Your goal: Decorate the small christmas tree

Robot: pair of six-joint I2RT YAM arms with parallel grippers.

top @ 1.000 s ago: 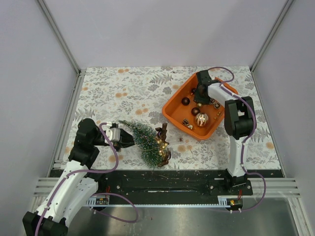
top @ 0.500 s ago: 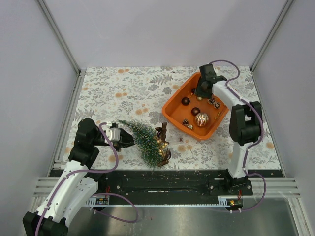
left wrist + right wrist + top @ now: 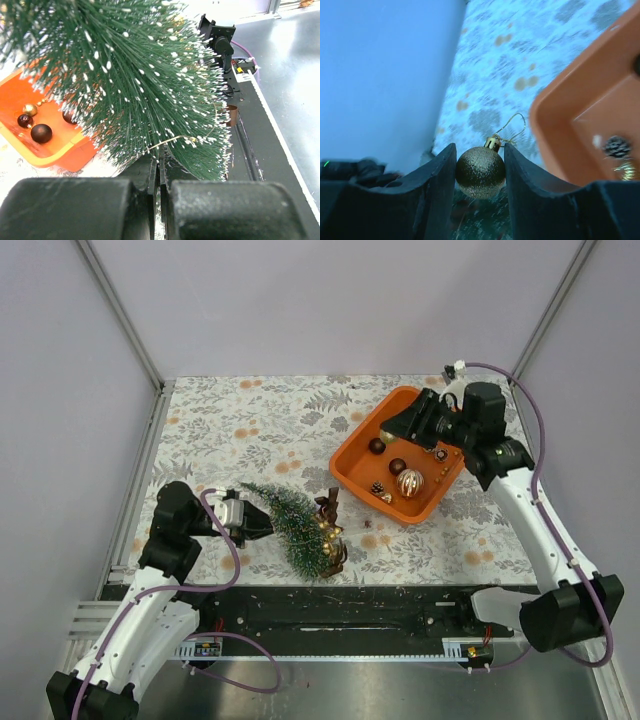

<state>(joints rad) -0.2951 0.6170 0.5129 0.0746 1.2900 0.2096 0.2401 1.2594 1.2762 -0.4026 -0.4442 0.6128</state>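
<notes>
A: Left jaws pinched shut on side of tree, which is held tilted above tabletop [image 3: 250, 420] nr orange tub [image 3: 350, 465]. Right jaws half-open, gripping gold bauble [image 3: 480, 172] by its sides.
B: Risks?
A: Round ball could slip out mid-carry, and its wire loop might snag needles. No legible labels.

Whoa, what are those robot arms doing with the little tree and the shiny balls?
They are decorating the small christmas tree. The left gripper is shut on the tree, which is held tilted above the table. The right gripper holds a glittery gold bauble between its fingers, up above the orange tub. More baubles sit in the tub. The gold one is not on the tree yet.
</notes>
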